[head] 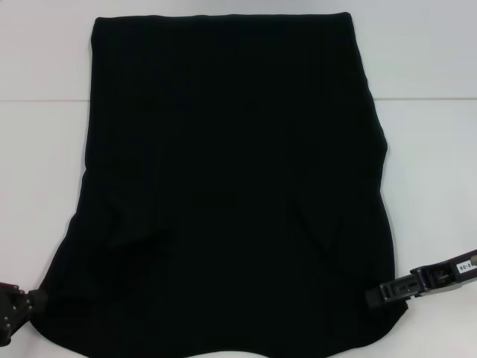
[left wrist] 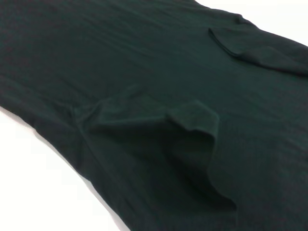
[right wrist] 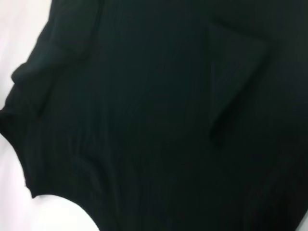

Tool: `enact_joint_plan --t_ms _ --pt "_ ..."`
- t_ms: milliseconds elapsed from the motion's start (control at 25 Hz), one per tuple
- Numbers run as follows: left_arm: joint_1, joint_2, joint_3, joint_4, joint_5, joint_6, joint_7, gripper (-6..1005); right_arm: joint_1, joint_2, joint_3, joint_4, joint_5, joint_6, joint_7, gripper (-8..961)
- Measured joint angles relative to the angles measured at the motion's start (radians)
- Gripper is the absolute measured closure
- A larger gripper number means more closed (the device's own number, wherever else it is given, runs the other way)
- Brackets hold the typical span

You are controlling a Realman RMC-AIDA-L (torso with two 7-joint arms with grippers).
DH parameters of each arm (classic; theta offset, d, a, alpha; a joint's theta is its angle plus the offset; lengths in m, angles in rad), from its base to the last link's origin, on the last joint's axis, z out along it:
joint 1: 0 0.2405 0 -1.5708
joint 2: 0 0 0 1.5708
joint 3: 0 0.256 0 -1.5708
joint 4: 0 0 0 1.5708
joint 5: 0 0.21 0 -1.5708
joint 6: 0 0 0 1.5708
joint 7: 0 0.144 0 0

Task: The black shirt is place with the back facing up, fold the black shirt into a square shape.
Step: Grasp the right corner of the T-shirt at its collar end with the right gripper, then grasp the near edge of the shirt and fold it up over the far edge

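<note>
Grippers are flanking your black shirt (head: 231, 186): left gripper (head: 19, 304) and right gripper (head: 384, 291) touching its near corners; finger states unclear.

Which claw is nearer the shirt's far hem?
Right, slightly. The right claw touches the shirt at its near right edge; the left claw sits lower, at the near left corner.

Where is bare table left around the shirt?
Bare white table runs along the black shirt on both sides and beyond its far edge. The near corners are crowded: left hand and right hand sit there.
</note>
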Motion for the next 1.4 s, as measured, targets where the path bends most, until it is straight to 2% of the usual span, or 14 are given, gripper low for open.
enact_joint_plan --t_ms 200,520,720,960,1160,1400 --pt "-0.004 0.0 0.0 0.0 0.0 0.0 0.0 1000 0.004 0.001 -0.001 -0.007 0.003 -0.012 -0.001 106" --pt "-0.007 -0.001 0.0 -0.001 0.0 0.0 -0.002 1001 0.0 0.005 0.001 -0.011 -0.001 -0.004 -0.007 337" --pt "-0.007 -0.001 0.0 -0.001 -0.001 0.0 -0.004 1001 -0.007 0.005 0.002 -0.011 -0.001 0.0 -0.012 594" --pt "-0.007 -0.001 0.0 -0.001 -0.001 0.001 -0.013 1001 -0.019 0.004 0.005 -0.011 0.004 0.002 -0.024 801" --pt "-0.005 0.001 -0.001 0.004 -0.001 0.039 -0.071 1001 -0.044 -0.002 0.039 -0.011 0.01 -0.013 -0.069 882" --pt "0.0 0.003 -0.057 0.002 -0.002 0.122 -0.094 1001 -0.085 -0.005 0.114 -0.011 0.011 -0.061 -0.149 881"
